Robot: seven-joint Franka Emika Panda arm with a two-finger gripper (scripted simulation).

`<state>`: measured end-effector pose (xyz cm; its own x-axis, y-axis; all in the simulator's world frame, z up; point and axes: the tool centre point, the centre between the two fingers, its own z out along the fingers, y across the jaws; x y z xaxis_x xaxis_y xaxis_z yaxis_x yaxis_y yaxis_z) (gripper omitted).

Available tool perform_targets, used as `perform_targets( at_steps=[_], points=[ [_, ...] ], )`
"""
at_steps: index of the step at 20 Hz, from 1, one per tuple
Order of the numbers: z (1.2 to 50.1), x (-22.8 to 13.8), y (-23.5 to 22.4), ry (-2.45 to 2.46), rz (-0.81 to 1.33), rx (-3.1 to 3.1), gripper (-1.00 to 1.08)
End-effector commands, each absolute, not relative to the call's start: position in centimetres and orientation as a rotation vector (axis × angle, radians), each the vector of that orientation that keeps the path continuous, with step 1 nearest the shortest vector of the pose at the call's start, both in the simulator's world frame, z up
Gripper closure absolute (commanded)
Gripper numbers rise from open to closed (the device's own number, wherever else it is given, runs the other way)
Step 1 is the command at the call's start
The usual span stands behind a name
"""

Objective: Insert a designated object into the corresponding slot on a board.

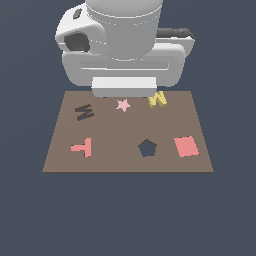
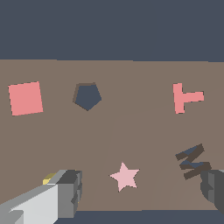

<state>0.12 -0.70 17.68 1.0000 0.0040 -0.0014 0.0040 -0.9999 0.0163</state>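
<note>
The yellow M-shaped block [image 1: 157,99] lies on the brown board [image 1: 115,161] near its far edge, toward the exterior view's right. In the wrist view only a yellow corner of the block [image 2: 49,178] shows, behind one finger [image 2: 65,194] and outside the jaws. The dark M-shaped slot [image 1: 84,111] sits at the far part of the board on the exterior view's left, close to the other finger [image 2: 213,189] in the wrist view. My gripper [image 2: 142,189] hangs above the board's far edge, open wide and holding nothing, with the pink star [image 2: 125,176] below between the fingers.
On the board are also a pink T [image 1: 82,147], a dark pentagon hole [image 1: 147,148] and a pink square [image 1: 186,146] along the near row. The arm's white body [image 1: 122,45] looms over the board's far edge.
</note>
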Motion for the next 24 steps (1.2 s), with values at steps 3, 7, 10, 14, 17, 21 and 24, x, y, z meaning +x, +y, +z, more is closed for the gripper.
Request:
perform_targets(
  at_steps=[3,7,10,14,17,21,24],
  points=[
    [17.6,0.1,-0.6,0.008,-0.002,3.125,-0.92],
    [17.0,-0.4,0.0,0.02,-0.002,3.126,-0.92],
    [16.1,-1.1,0.8,0.038,-0.002,3.127,-0.92],
    [14.3,-2.6,2.5,0.075,-0.002,3.129,-0.92],
    [12.5,-4.0,4.1,0.111,-0.001,3.131,-0.92],
    [9.8,-6.2,6.4,0.164,-0.001,3.132,-0.92],
    [8.1,-7.6,7.9,0.198,-0.001,3.133,-0.92]
  ],
)
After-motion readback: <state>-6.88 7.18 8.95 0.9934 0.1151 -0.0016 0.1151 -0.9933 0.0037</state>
